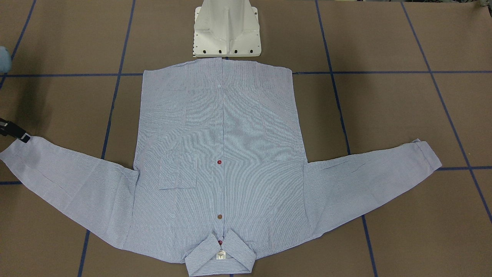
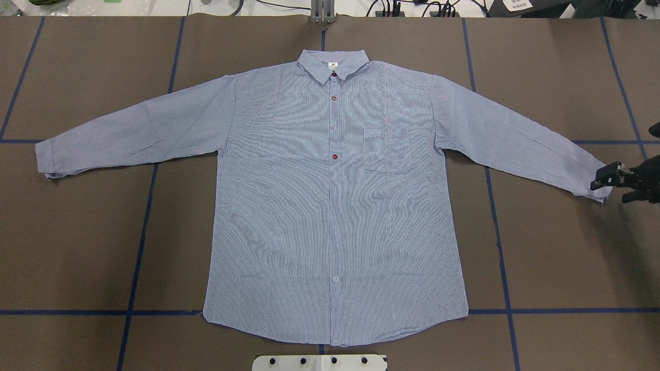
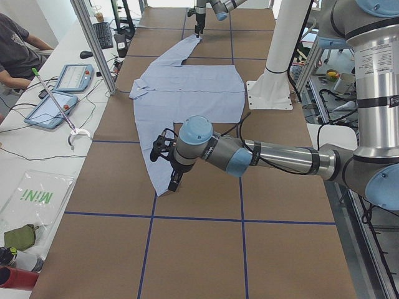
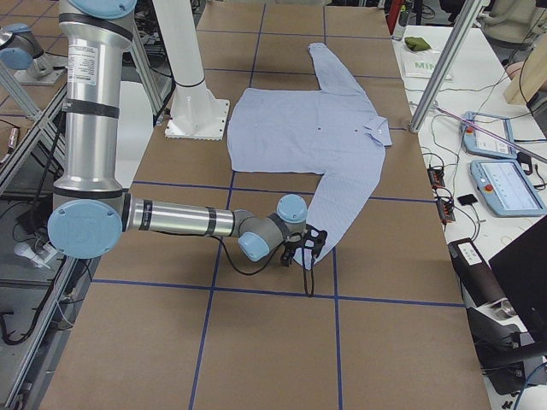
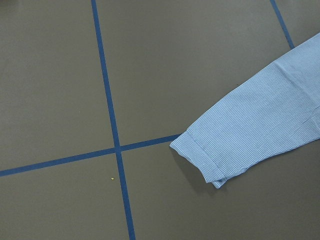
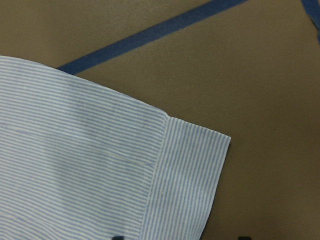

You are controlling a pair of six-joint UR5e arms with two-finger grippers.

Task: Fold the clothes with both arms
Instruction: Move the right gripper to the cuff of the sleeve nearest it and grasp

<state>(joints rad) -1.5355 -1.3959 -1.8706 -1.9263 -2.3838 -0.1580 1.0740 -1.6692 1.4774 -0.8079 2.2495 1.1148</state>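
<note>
Shirt (image 2: 330,206) lies flat and face up on the brown counter (image 2: 77,247), buttoned, with the collar (image 2: 332,62) at the far side. Its hem is toward the white pedestal (image 2: 319,362), which the overhead frame cuts off.

Leftmost, the left sleeve cuff (image 2: 44,159) rests on the counter. The left arm (image 3: 274,156) shows only in the side view, its end raised near that cuff. Whether its jaws are apart or closed cannot be told, and its wrist camera shows only cuff and counter.

Further right sits the chest pocket (image 2: 386,149).

At the right edge the right arm (image 2: 644,178) is mostly out of frame. Its jaws stand apart at the right cuff (image 2: 598,190), gripping nothing. Only two dark tips peek in at the bottom of its wrist view.
</note>
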